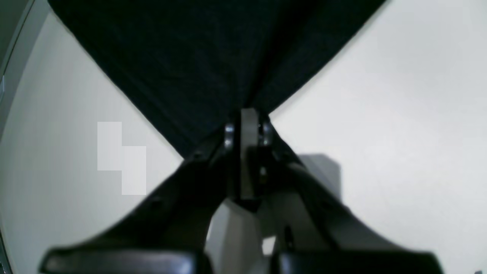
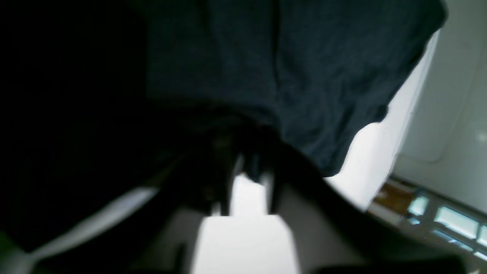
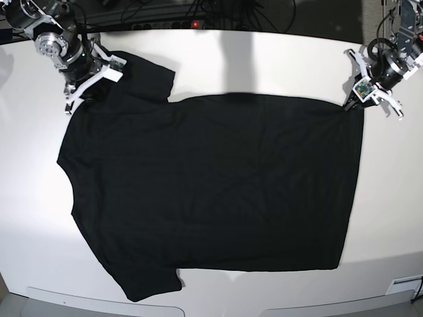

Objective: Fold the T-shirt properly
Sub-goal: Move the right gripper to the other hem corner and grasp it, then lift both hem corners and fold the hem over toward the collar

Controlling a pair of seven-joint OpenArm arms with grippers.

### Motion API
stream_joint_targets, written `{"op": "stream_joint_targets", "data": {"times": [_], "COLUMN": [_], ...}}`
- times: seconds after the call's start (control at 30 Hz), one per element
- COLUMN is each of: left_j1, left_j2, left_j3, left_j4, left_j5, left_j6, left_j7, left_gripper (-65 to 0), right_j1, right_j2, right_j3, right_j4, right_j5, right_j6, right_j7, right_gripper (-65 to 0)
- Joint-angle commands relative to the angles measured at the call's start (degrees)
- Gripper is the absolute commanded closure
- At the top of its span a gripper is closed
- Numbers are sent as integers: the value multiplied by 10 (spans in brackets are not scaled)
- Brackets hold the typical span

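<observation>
The black T-shirt (image 3: 211, 185) lies spread flat on the white table (image 3: 277, 59), plain side up, with its sleeves to the left and its hem to the right. No print shows. My left gripper (image 3: 355, 100) is at the far right corner of the hem. In the left wrist view it (image 1: 248, 114) is shut on that corner of the cloth (image 1: 190, 57). My right gripper (image 3: 84, 94) is at the far left sleeve and shoulder. In the right wrist view it (image 2: 249, 167) is closing on bunched dark cloth (image 2: 296, 76), which hides most of that view.
Cables and a power strip (image 3: 198, 24) run along the table's back edge. The table's front edge (image 3: 264, 307) lies just below the near sleeve (image 3: 149, 281). Bare white table surrounds the shirt on all sides.
</observation>
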Motion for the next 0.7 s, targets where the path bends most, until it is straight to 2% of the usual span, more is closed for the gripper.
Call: {"op": "stream_joint_targets", "data": {"times": [0.0, 0.07, 0.13, 0.2, 0.27, 0.4, 0.47, 0.57, 0.67], "left_j1": [13, 13, 14, 17, 27, 77, 112, 162, 202], "left_j2": [-5, -5, -5, -5, -5, -9, -10, -10, -10], "left_j3": [4, 4, 4, 4, 3, 2, -7, -38, -79], "left_j4": [-9, -9, -9, -8, -3, 52, 91, 150, 199], "left_j5": [45, 33, 9, -30, -82, -165, -190, -218, -242], "left_j6": [-38, -38, -38, -38, -38, -38, -38, -38, -38], "left_j7": [63, 64, 69, 87, 125, 211, 212, 207, 206], "left_gripper": [0, 0, 0, 0, 0, 0, 0, 0, 0], "right_j1": [-4, -4, -5, -5, -9, -51, -86, -151, -224], "right_j2": [8, 8, 8, 8, 10, 13, 13, 12, 12], "right_j3": [0, 0, 0, 0, 2, 28, 52, 101, 153], "right_j4": [1, 1, 2, 2, 8, 41, 66, 104, 133], "right_j5": [9, 9, 10, 39, 71, 83, 88, 127, 127], "right_j6": [18, 13, -15, -54, -78, -86, -89, -100, -100], "right_j7": [-15, -26, -26, -26, -26, -22, -17, -8, -3], "right_gripper": [-14, 0, 0, 0, 0, 0, 0, 0, 0]}}
